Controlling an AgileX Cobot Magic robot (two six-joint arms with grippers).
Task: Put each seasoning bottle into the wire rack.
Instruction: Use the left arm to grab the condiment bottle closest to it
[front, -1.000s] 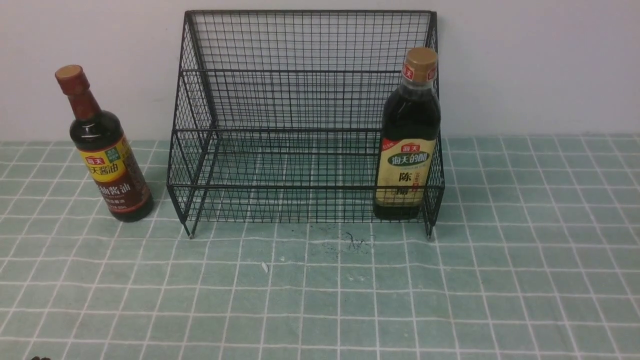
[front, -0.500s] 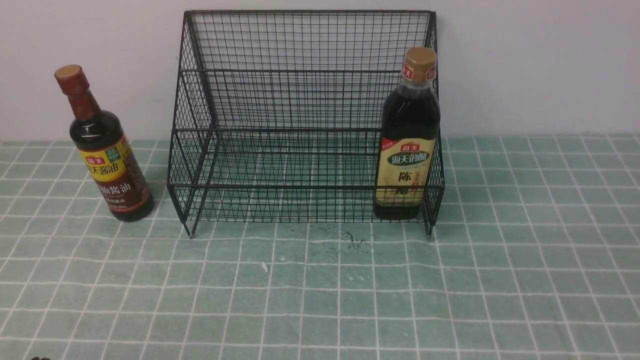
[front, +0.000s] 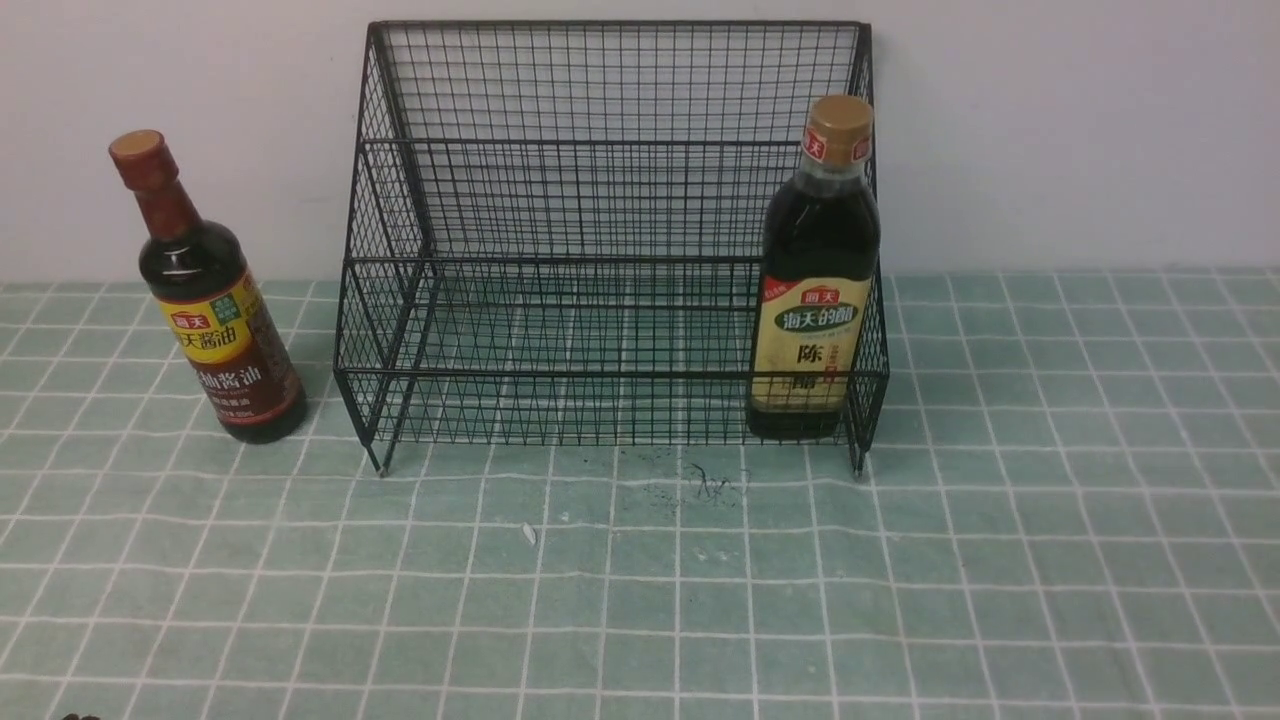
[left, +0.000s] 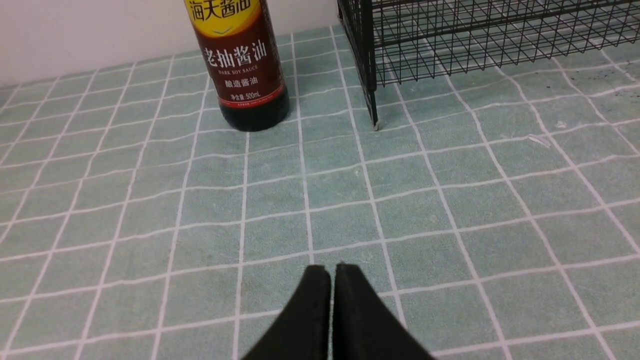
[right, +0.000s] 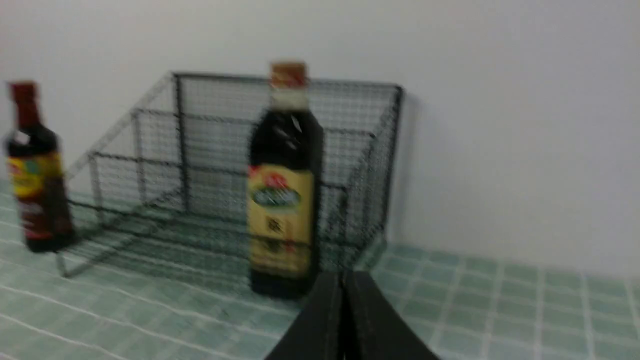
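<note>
Black wire rack (front: 610, 143) steadies the vinegar bottle (front: 815, 270) upright in its right front corner, seemingly behind the rail; the soy sauce bottle (front: 205, 300) stands outside, left. We find left gripper (left: 331, 272) and right gripper (right: 344, 277) clenched, empty

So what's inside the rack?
The tan-capped bottle stands upright at the rack's right end; the front mesh partly veils its lower label. The rest holds nothing visible. The red-capped bottle stands outside, to its left.
</note>
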